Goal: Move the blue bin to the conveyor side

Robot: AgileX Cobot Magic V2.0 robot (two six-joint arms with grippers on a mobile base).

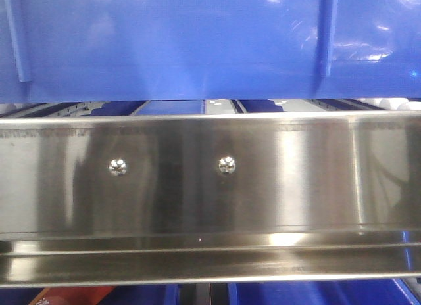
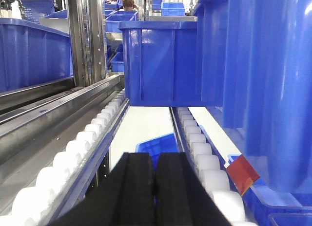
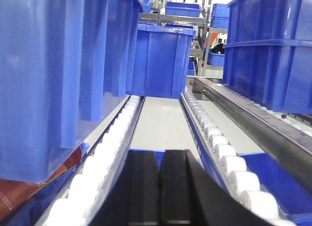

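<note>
The blue bin (image 1: 197, 42) fills the top of the front view with its glossy ribbed wall, standing above a steel rail. It also shows in the left wrist view (image 2: 263, 89) as a big wall on the right, and in the right wrist view (image 3: 44, 80) on the left, resting on white rollers. My left gripper (image 2: 155, 160) is shut and empty, low between two roller tracks, left of the bin. My right gripper (image 3: 160, 155) is shut and empty, low between roller tracks, right of the bin. The conveyor side with its dark belt and red frame is out of view.
A shiny steel rail with two screws (image 1: 197, 180) crosses the front view below the bin. Another blue bin (image 2: 158, 60) (image 3: 158, 58) sits farther along the roller tracks (image 2: 92, 133) (image 3: 219, 148). More blue bins stand on either side (image 2: 29, 55) (image 3: 273, 50) and below.
</note>
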